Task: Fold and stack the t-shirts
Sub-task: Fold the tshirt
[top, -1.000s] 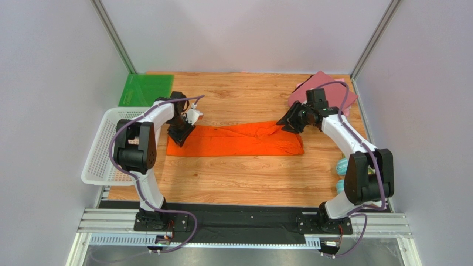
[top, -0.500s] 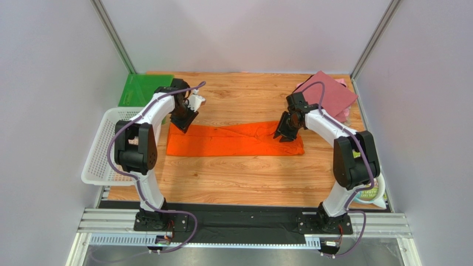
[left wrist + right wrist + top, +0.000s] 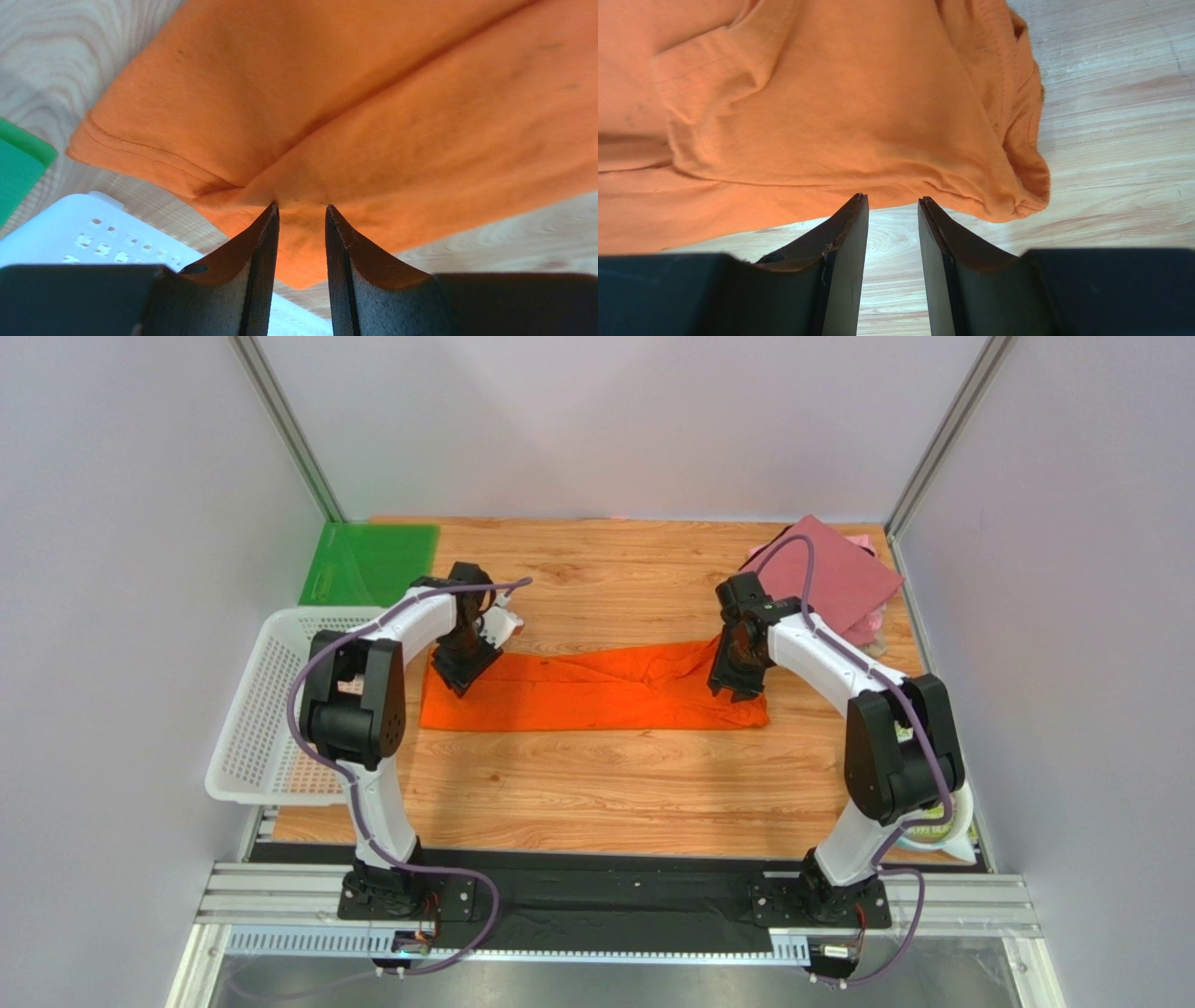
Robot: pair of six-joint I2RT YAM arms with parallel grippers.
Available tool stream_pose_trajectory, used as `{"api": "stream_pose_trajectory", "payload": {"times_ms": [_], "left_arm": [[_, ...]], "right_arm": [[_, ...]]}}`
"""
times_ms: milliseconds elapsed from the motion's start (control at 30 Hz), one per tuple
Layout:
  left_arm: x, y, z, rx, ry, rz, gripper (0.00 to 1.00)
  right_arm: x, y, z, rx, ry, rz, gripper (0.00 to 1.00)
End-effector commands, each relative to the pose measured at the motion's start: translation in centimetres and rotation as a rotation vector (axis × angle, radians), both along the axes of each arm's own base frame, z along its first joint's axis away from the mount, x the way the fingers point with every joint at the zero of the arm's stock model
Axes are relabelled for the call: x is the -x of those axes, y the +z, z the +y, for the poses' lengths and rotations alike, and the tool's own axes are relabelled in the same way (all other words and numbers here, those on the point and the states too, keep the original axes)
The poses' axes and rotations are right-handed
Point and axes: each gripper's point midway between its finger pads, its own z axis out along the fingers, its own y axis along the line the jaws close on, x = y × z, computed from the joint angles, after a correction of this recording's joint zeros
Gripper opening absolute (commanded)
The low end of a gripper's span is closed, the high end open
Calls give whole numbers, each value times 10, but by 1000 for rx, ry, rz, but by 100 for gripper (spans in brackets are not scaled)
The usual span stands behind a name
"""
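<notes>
Wood-grain tabletop [image 3: 617,770], pale grey walls on three sides.

Containers: white mesh basket [image 3: 260,721] at the left edge, overhanging the tabletop on its outer side. The left arm's elbow hangs over its near-right part. Can't make out any contents from the top view. Flat green sheet [image 3: 368,560] lies in the far-left corner, just behind the basket.

Left pincer [image 3: 300,206]: narrow gap between the jaws, tips down on the left end of the orange t-shirt [image 3: 603,693]. Orange cloth shows through the gap and creases run in toward the tips. Can't tell whether any fabric is actually pinched.

Right pincer [image 3: 889,199]: same narrow gap, tips at the near hem of the shirt's right end. Bare wood shows between the fingers, nothing held.

Orange t-shirt: mid-tabletop, folded into a long left-right strip between the two arms. Overlapping layers are visible, with a diagonal fold line near the middle. Right end is rumpled, with the hem curled up at the corner.

Maroon t-shirt [image 3: 835,574]: flat folded square in the far-right corner, on top of a pink t-shirt [image 3: 875,625] that peeks out at the edge. Well apart from the orange one.
</notes>
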Motion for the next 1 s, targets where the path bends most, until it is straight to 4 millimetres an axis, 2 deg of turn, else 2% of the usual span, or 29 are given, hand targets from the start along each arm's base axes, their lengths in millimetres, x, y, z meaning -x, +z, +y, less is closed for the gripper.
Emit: {"api": "stream_pose_trajectory", "payload": {"times_ms": [0, 300, 567, 733, 967], "left_arm": [[-19, 6, 15, -88, -36, -72, 37], [-41, 26, 19, -121, -46, -149, 37], [-52, 33, 15, -110, -52, -170, 37], [-48, 21, 16, -112, -51, -143, 37], [-37, 1, 19, -124, -58, -106, 37]], "right_arm": [[-15, 0, -8, 59, -1, -12, 38], [-20, -29, -15, 89, -2, 64, 37], [-7, -55, -19, 86, -13, 117, 37], [-2, -66, -20, 79, -16, 137, 36], [-3, -64, -21, 74, -14, 128, 36]]}}
